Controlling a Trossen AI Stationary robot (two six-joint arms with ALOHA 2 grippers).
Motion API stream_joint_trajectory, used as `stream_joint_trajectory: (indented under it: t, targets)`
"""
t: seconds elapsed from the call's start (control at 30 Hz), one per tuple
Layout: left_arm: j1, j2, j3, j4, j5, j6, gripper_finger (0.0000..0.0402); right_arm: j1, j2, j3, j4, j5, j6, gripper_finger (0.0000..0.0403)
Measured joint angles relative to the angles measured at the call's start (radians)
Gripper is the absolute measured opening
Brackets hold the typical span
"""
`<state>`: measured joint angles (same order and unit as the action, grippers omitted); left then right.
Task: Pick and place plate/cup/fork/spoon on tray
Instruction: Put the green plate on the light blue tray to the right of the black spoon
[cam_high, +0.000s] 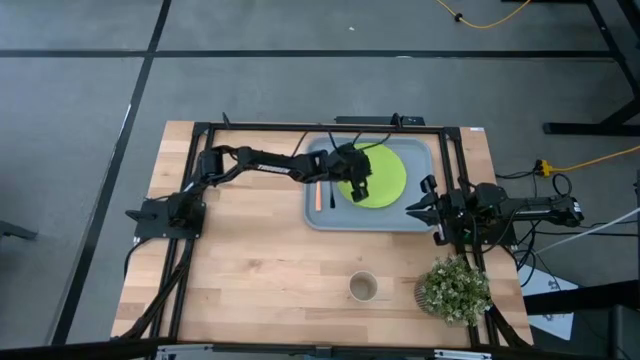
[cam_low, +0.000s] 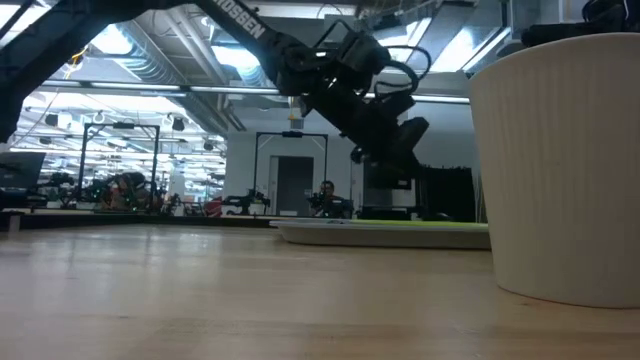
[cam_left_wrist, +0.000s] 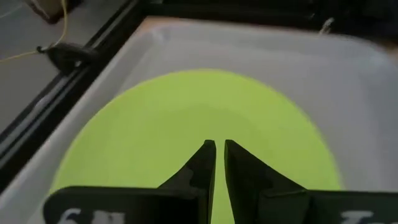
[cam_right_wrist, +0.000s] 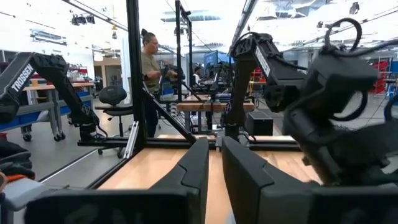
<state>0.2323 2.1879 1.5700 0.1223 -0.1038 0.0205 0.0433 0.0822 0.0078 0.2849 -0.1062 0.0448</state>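
The left gripper (cam_high: 361, 188) is hanging over the plate (cam_high: 385, 172), which is lying flat inside the tray (cam_high: 322, 217) at the tabletop's far edge, toward its right corner. Its fingers (cam_left_wrist: 198, 169) are nearly touching each other, with only a thin slit between them and nothing in it. The fork (cam_high: 317, 195) is lying along the tray's left wall, and a slim dark piece beside it is probably the spoon (cam_high: 330, 198). The right gripper (cam_high: 425, 205) is waiting over the tray's right end, fingers (cam_right_wrist: 193, 165) drawn close together and holding nothing.

The cup (cam_high: 363, 288) is standing alone near the tabletop's near edge, right of middle, just beside a potted plant (cam_high: 455, 290) at the near right corner; it looks like the one thing not yet on the tray.

Judging by its look, the cup is going to be light, stiff and smooth, so it could tip or slide if nudged. Taking it by the rim, one finger inside and one outside, seems the safest hold, since the plant is crowding its right side.
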Motion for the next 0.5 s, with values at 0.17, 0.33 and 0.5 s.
stream_joint_trajectory:
  t: [0.17,0.33,0.5]
  targets:
    - [-0.004,0.023,0.0,0.028,0.009,-0.171,0.0026,0.0,0.0,0.0,-0.017,0.0,0.0,0.0051]
    - [-0.005,0.037,0.001,0.031,0.054,-0.145,0.0015,0.0,0.0,0.0,-0.018,0.0,0.0,0.0051]
    - [-0.022,0.051,0.001,0.026,0.07,-0.048,0.0002,0.0,0.0,0.0,-0.033,0.0,0.0,0.0051]
